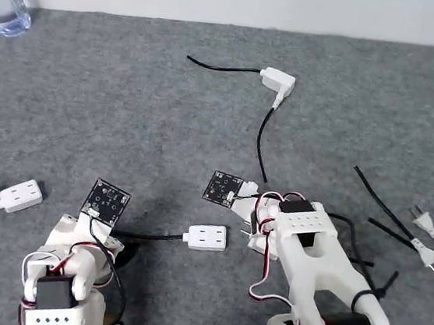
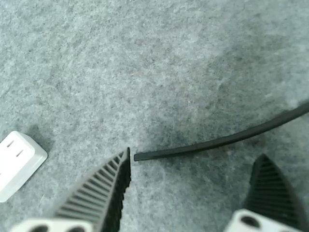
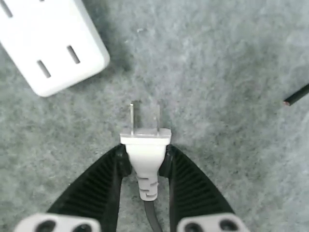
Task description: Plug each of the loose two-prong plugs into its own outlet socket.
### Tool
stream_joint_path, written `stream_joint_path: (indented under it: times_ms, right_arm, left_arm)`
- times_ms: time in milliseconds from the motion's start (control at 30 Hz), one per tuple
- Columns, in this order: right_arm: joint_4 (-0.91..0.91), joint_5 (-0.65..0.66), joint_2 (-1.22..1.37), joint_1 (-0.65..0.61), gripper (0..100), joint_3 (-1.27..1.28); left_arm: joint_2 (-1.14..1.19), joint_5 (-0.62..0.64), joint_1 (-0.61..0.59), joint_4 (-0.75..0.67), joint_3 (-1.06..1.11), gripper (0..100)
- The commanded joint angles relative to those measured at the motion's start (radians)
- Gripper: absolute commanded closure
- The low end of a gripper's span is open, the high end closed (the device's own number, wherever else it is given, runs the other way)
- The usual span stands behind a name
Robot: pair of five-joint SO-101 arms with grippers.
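Your right pincer [image 3: 145,162] is pinching the two-prong plug [image 3: 145,142] by its body, just right of the outlet socket [image 1: 207,237] in the lower middle of the overhead shot, so I'd twist it square to that socket before pushing in, while your left pincer [image 2: 195,154] sits spread.

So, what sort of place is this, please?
Probably a robot test bench, not a home. A grey felt-like mat is the work surface, outlet sockets and a cut black cable lie loose on it, and the right hand grips a two-prong plug.
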Motion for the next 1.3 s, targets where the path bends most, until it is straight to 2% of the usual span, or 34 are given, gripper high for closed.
stream_joint_path:
  times_ms: [0, 367, 533, 633, 700, 800, 867, 933, 1033, 1100, 1267]
  right_arm:
    - [-0.007, -0.014, 0.005, 0.008, 99.0, -0.014]
    - [-0.018, -0.009, 0.007, -0.056, 99.0, -0.017]
    - [-0.093, -0.017, 0.007, -0.062, 99.1, 0.018]
    - [-0.076, -0.057, -0.002, -0.077, 99.1, 0.017]
    - [-0.045, -0.092, -0.044, -0.088, 99.1, 0.015]
    - [0.079, -0.126, -0.157, -0.094, 99.1, -0.011]
    - [0.188, -0.169, -0.251, -0.101, 99.1, -0.04]
    - [0.298, -0.213, -0.335, -0.101, 99.1, -0.074]
    - [0.435, -0.262, -0.438, -0.096, 99.1, -0.103]
    - [0.496, -0.269, -0.493, -0.094, 99.1, -0.103]
    - [0.578, -0.302, -0.568, -0.099, 99.1, -0.103]
  left_arm:
    - [-0.017, 0.008, 0.0, -0.003, -0.005, 63]
    - [-0.017, 0.008, 0.002, -0.003, -0.005, 63]
    - [-0.017, 0.008, 0.003, -0.005, -0.005, 63]
    - [-0.017, 0.02, 0.003, -0.017, -0.03, 63]
    - [-0.017, 0.106, 0.002, -0.037, -0.077, 65]
    - [-0.017, 0.279, 0.02, -0.077, -0.137, 77]
    - [-0.017, 0.313, 0.091, -0.129, -0.136, 86]
    - [-0.017, 0.319, 0.21, -0.153, -0.131, 90]
    - [-0.017, 0.388, 0.396, -0.152, -0.131, 85]
    - [-0.014, 0.385, 0.486, -0.152, -0.131, 80]
    - [-0.015, 0.382, 0.623, -0.166, -0.133, 76]
